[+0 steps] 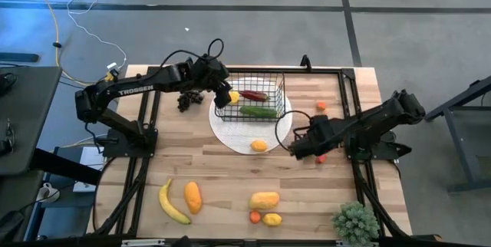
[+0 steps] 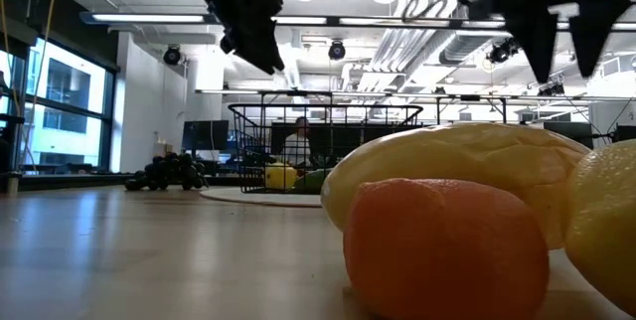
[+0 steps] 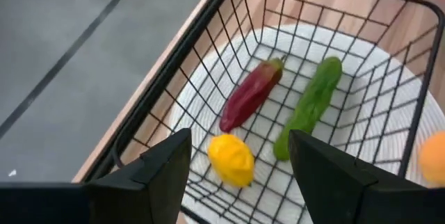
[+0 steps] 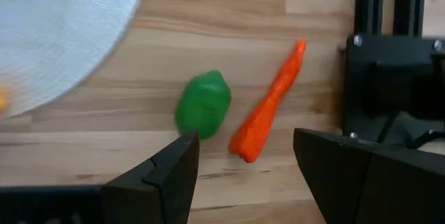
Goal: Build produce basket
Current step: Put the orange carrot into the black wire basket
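Wooden counter (image 1: 230, 178) with scattered produce and a partly filled wire basket.
Nearest the front edge: yellow banana (image 1: 172, 203), orange fruit (image 1: 192, 197), yellow-orange fruit (image 1: 265, 199), small orange-red piece (image 1: 255, 216), small yellow fruit (image 1: 271, 219), spiky green potted plant (image 1: 355, 222) at the front right corner. Mid-counter: orange fruit (image 1: 259, 145) on the white round disc (image 1: 230, 132); right claw (image 1: 294, 149) raised beside the disc, open and empty, above a green pepper (image 4: 202, 104) and an orange-red chili (image 4: 268, 113) lying side by side. Farther back: black wire-mesh basket (image 1: 280, 93) standing on the disc, holding a small yellow fruit (image 3: 232, 159), dark red chili (image 3: 251, 94) and green cucumber (image 3: 310, 106); left claw (image 1: 222, 97) open and empty over the basket's left end; dark grapes (image 1: 186, 101) just left of the basket; small orange piece (image 1: 321, 106) well to its right.
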### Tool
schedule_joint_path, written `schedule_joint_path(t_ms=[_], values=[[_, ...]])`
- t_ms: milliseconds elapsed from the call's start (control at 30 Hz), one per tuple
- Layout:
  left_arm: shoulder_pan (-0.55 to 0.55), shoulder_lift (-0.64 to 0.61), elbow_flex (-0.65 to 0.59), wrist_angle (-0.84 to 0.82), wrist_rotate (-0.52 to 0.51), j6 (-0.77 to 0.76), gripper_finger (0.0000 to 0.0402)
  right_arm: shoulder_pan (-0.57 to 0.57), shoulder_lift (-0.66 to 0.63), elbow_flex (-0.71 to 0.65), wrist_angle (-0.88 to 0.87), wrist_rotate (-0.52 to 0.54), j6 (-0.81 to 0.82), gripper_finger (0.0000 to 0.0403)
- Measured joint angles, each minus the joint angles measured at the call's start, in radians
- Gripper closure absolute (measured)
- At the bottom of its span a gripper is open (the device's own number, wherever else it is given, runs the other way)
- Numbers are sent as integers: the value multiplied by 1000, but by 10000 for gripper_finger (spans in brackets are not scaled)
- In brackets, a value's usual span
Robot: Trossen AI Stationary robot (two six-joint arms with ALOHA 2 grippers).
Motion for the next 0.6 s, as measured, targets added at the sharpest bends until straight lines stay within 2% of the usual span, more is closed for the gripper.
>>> schedule_joint_path(t_ms=[300,467,600], values=[[-7,-94,1,-165,26,-74,172,72,-124,-265,214,-11,176,187],[-32,-151,-3,-246,19,-117,172,121,-174,-358,285,-15,277,187],[-59,-210,-66,-256,18,-172,172,145,-189,-421,348,-28,330,187]])
